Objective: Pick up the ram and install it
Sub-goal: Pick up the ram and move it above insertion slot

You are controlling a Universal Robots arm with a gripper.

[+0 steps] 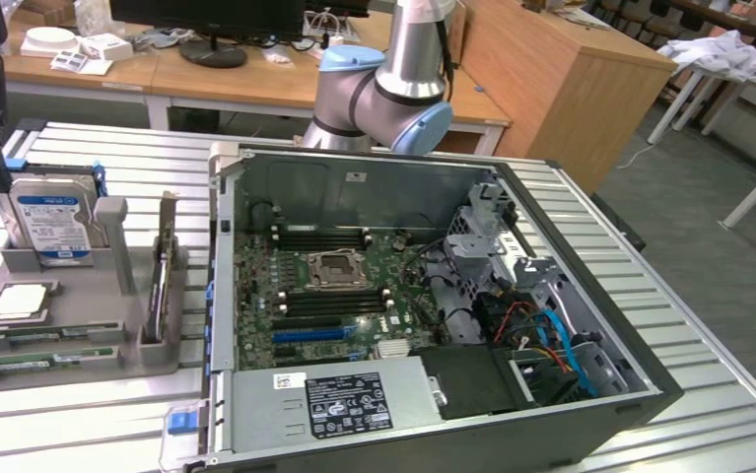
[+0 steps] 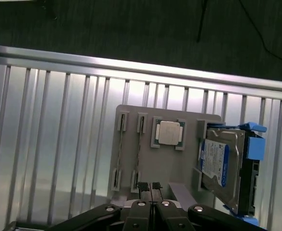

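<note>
Hovering over the grey holder tray, the gripper has its fingers pressed together, gripping nothing. Two ram sticks stand on edge in the tray's slots, beside the CPU chip and hard drive.

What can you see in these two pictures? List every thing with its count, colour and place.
Ribbed metal table: one, silver, under everything.
Open metal computer case: one, dark grey, mid-table, green motherboard exposed.
Moulded fixture tray: one, grey, on the table, exterior view's left of the case.
Long thin circuit-board ram sticks: two, green, side by side in tray slots.
Square metal-topped CPU chip: one, silver, in a tray recess.
Blue-labelled hard drive: one, silver, leaning in the tray's holder.
Wooden desks: several, light brown, behind the table.
Robot arm: one, silver with blue caps, beyond the case.
Gripper: one, black, shut and empty, over the tray.
</note>
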